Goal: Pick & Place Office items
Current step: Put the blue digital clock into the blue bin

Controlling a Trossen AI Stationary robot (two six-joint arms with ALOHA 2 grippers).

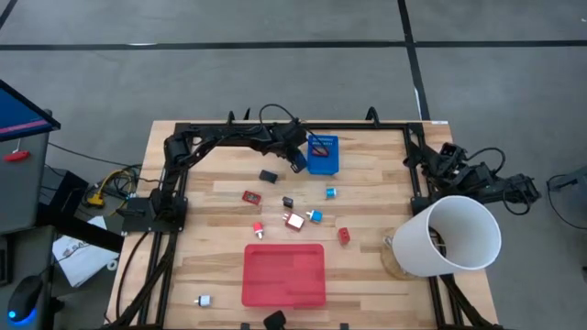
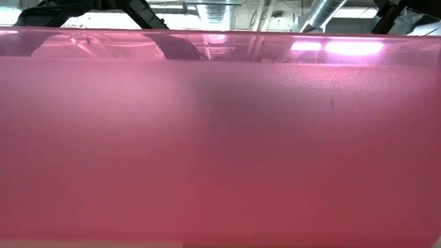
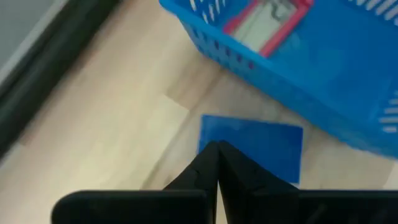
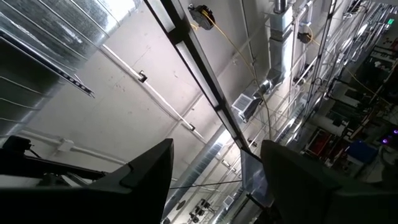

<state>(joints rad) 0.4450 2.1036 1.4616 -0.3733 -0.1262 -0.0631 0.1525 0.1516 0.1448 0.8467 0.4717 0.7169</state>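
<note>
Several tiny office items lie on the wooden table, among them a black one (image 1: 268, 175), a red one (image 1: 250, 196), a blue-and-white one (image 1: 330, 192) and a red-and-silver one (image 1: 294, 221). My left gripper (image 3: 217, 149) is shut at the far side, just left of the blue perforated bin (image 1: 323, 154), its tips at the edge of a flat blue piece (image 3: 255, 146) beside the bin's wall. A red-framed item (image 3: 264, 28) lies in the bin. My right gripper (image 4: 216, 146) is open, held high at the far right, pointing up at the ceiling. My left gripper's shut fingertips (image 3: 208, 158) slant down from the table's left onto the near edge of the flat blue piece (image 3: 214, 134). Whether they touch it or pinch it, I cannot tell. The piece appears to lie flat on the wood by the bin.
A flat red tray (image 1: 284, 273) sits at the near middle, and its wall (image 2: 220, 138) fills the low view. A large white cup (image 1: 449, 236) lies tilted at the right edge. A white-silver item (image 1: 203, 300) and a black one (image 1: 274, 319) lie near the front edge.
</note>
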